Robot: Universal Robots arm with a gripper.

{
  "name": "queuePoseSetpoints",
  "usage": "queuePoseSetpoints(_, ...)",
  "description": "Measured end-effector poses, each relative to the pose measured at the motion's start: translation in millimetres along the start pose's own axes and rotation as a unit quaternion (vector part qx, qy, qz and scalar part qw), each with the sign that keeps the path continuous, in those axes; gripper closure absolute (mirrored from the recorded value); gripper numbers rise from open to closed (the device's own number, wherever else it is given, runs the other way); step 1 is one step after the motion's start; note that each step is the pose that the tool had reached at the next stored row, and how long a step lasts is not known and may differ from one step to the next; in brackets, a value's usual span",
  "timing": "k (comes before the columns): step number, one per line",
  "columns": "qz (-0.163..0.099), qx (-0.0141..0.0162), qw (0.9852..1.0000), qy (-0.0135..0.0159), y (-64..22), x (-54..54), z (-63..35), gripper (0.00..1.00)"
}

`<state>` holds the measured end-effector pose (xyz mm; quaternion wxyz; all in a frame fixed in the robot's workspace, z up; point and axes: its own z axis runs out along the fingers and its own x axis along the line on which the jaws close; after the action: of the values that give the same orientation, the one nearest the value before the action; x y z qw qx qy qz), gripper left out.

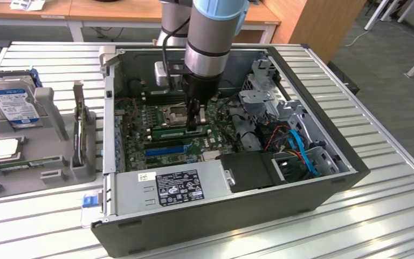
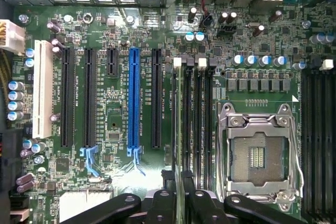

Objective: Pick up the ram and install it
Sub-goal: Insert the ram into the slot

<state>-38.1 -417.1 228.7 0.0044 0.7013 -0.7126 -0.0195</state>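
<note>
The ram (image 2: 184, 124) is a thin green stick standing on edge in a memory slot of the motherboard (image 2: 121, 40), beside the empty processor socket (image 2: 257, 156). In the exterior view the ram (image 1: 171, 130) lies across the board inside the open computer case (image 1: 322, 189). My gripper (image 1: 194, 123) hangs straight down over one end of it. In the wrist view the gripper (image 2: 178, 192) straddles that end of the stick. Its fingers (image 2: 167, 184) are closed on the stick, one on each side.
A grey holder tray (image 1: 49, 178) at the exterior view's left carries a hard drive with a blue label (image 1: 13, 102) and a square silver processor (image 1: 6, 147). The power supply (image 1: 171, 186) and a drive cage with blue cables (image 1: 301, 154) crowd the case's near side.
</note>
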Motion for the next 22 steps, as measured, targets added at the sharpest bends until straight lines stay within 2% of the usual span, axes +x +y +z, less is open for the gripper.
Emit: queuePoseSetpoints(22, 0.0, 0.0, 1.0, 0.0, 0.9, -0.6, -28.2, 0.82)
